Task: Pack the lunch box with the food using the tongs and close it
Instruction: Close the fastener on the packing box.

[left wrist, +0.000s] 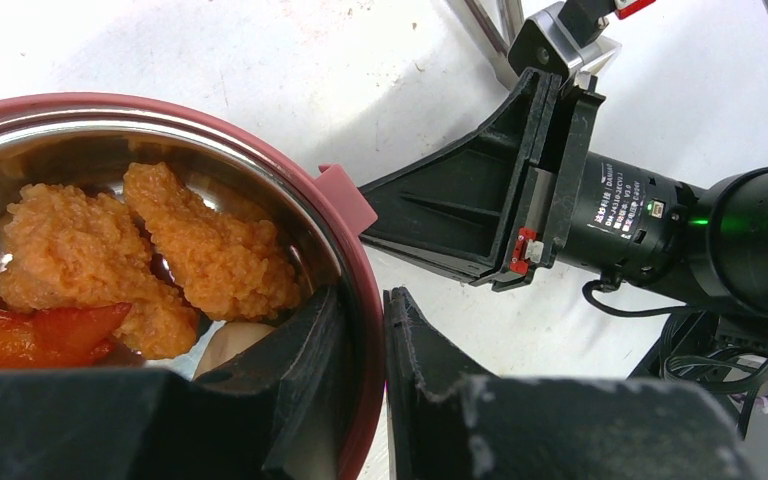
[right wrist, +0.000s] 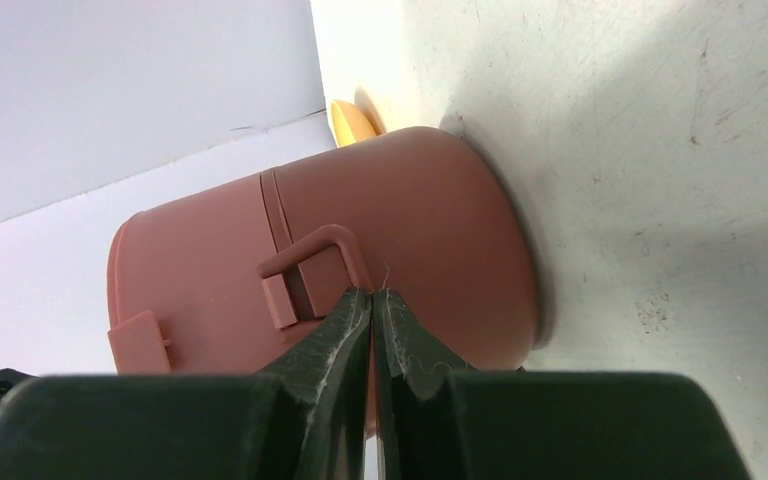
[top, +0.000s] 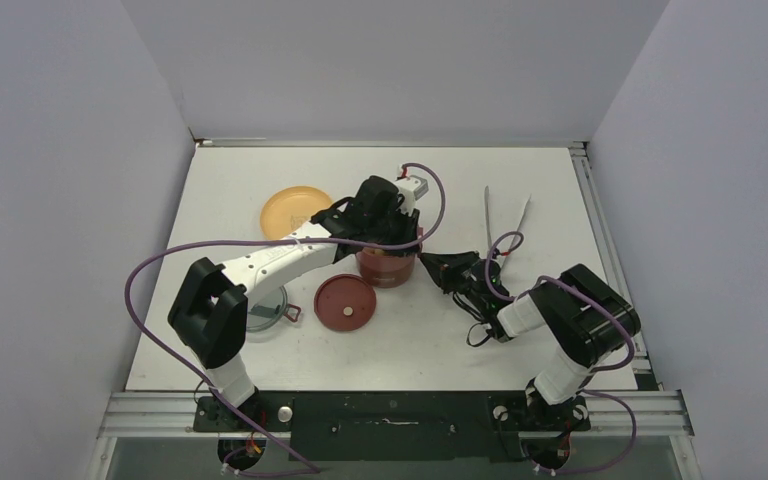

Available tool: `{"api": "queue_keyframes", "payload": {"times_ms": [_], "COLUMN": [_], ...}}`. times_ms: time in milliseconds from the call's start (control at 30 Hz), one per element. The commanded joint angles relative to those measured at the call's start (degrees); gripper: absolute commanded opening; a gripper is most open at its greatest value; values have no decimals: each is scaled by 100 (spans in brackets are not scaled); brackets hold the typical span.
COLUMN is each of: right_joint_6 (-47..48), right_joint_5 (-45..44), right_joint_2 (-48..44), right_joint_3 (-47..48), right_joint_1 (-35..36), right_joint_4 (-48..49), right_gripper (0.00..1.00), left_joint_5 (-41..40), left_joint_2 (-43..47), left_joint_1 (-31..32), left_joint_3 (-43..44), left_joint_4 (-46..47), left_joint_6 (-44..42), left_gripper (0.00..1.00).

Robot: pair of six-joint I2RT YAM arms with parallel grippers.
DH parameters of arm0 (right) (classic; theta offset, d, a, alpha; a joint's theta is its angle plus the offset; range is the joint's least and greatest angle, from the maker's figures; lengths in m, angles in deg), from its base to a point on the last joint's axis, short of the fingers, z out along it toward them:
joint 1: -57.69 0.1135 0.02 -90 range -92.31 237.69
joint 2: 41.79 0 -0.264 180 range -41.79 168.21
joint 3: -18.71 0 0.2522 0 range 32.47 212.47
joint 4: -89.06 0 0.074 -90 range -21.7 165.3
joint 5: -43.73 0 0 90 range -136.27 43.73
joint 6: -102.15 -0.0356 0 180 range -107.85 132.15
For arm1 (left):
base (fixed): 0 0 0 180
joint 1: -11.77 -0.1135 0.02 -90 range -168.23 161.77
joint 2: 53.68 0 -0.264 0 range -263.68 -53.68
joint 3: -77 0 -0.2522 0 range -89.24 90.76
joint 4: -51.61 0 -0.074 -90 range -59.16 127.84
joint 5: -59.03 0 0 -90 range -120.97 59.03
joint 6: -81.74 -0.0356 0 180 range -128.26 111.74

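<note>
Lunch box being steadied for closing

Left gripper is pinching its rim, food sitting inside. Right gripper, tips pressed together, is touching the side handle. Tongs are lying aside. Fitting the disc lid is likely coming next.

I'm driving this from afar in what looks like a robotics lab cell: a bare white table, plain grey panels closing off its left, right and far sides, aluminium framing along the near edge, and purple cables looping loose.
</note>
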Motion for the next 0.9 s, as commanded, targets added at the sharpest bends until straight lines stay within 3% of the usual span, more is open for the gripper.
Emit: {"api": "queue_keyframes", "payload": {"times_ms": [0, 867], "right_joint_6": [-371, -502], "right_joint_5": [1203, 1075], "right_joint_2": [167, 395], "right_joint_3": [143, 450], "right_joint_1": [643, 880], "right_joint_4": [1285, 1386], "right_gripper": [5, 5], "left_joint_5": [879, 1046], "left_joint_2": [-527, -588], "left_joint_1": [212, 221], "left_joint_3": [-300, -366], "left_joint_4": [-82, 79], "left_joint_6": [356, 427], "left_gripper": [0, 0]}}
